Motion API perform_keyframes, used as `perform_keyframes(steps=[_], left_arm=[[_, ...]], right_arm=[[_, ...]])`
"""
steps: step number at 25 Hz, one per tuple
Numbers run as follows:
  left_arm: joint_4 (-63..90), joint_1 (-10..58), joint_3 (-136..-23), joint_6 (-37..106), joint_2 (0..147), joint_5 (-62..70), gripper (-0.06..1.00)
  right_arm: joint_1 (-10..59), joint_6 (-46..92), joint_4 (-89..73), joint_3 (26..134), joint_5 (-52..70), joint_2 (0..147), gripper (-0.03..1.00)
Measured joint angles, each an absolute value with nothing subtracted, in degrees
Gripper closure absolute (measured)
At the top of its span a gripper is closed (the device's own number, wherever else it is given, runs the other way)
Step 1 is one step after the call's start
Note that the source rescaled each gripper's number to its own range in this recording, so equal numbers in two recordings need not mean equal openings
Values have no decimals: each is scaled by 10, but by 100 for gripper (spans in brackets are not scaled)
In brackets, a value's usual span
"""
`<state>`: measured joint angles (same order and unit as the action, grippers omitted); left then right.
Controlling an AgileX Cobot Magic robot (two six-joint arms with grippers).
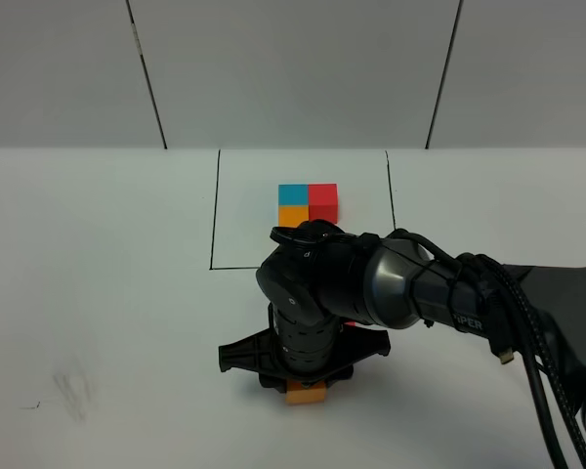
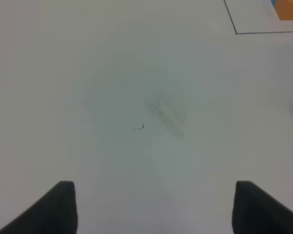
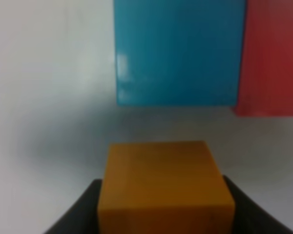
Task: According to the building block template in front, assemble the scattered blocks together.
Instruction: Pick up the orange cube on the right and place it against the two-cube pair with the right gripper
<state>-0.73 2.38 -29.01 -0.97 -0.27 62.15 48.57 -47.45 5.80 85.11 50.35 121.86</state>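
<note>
The building block template (image 1: 308, 205) is an L of cyan-blue, red and orange cubes inside a thin black drawn rectangle at the back centre. My right gripper (image 1: 306, 383) reaches across to the front centre and is shut on the loose orange cube (image 1: 306, 394). In the right wrist view the orange cube (image 3: 161, 180) sits between the fingers (image 3: 75, 217). Just beyond it the loose cyan-blue cube (image 3: 178, 53) and red cube (image 3: 276, 58) stand side by side, touching. In the high view the arm hides them, save a red sliver (image 1: 353, 325). My left gripper (image 2: 154, 209) is open and empty over bare table.
The white table (image 1: 98, 244) carries a faint grey smudge (image 1: 73, 386) at the front left, also in the left wrist view (image 2: 166, 114). The frame's corner (image 2: 236, 33) and the template's orange cube (image 2: 288, 9) show far off in that view. The right arm (image 1: 449, 293) lies across the right side.
</note>
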Motion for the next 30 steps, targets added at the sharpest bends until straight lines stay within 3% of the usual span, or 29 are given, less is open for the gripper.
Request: perform_keyframes(steps=[30], left_arm=[[-7, 24, -290, -10, -3, 622, 50]], right_arm=[[486, -503, 108, 874, 496, 1239, 68]])
